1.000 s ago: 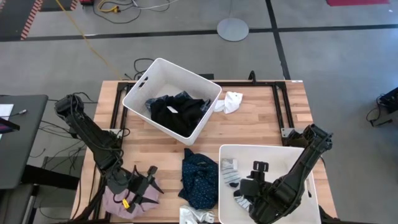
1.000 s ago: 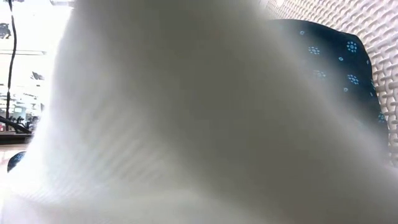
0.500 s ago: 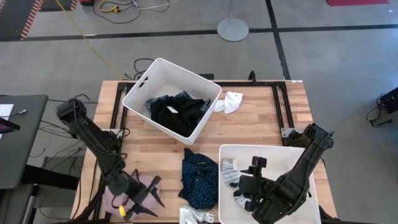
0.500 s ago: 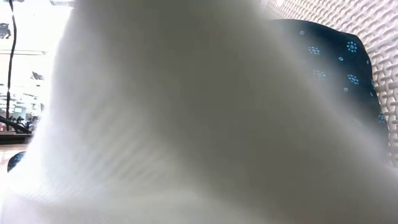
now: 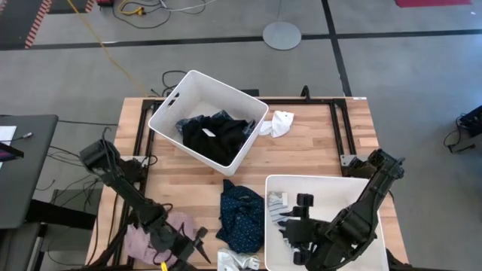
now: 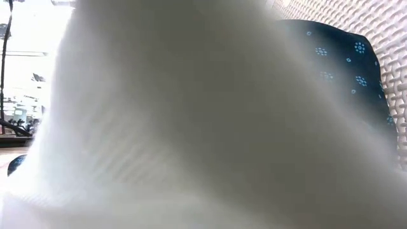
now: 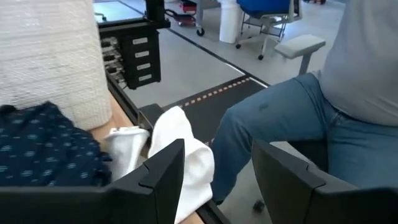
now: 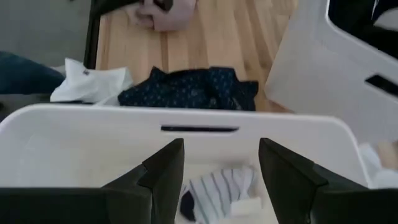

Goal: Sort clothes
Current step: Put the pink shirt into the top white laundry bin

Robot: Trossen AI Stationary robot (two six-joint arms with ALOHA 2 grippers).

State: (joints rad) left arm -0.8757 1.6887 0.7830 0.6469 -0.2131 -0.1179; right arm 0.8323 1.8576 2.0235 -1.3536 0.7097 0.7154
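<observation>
My left gripper (image 5: 199, 247) (image 7: 217, 149) stands open and holds nothing, near the table's front edge between the pink garment (image 5: 149, 235) and a small white piece (image 5: 235, 261) (image 7: 180, 155). The white piece lies past its fingertips, at the table's edge. The navy dotted garment (image 5: 241, 214) (image 7: 43, 146) lies flat on the table beside the near bin (image 5: 331, 184). My right gripper (image 5: 290, 226) (image 8: 221, 146) hangs open and empty over that bin, above striped and grey socks (image 5: 277, 205) (image 8: 217, 186). The far bin (image 5: 173, 98) holds a black garment (image 5: 215, 139). A white sock (image 5: 280, 124) lies next to it.
A person in jeans (image 7: 292, 118) sits just beyond the table's front edge, in front of my left gripper. White cloth (image 6: 191, 127) close to the lens fills most of the low view; only a bit of the navy garment (image 6: 343, 57) and bin wall (image 6: 381, 25) shows.
My left gripper has moved off the pink garment toward the table's right and near edge, sinking and levelling out, closer to the white piece. The pink garment stays on the table. My right gripper has risen a little over the near bin and turned.
</observation>
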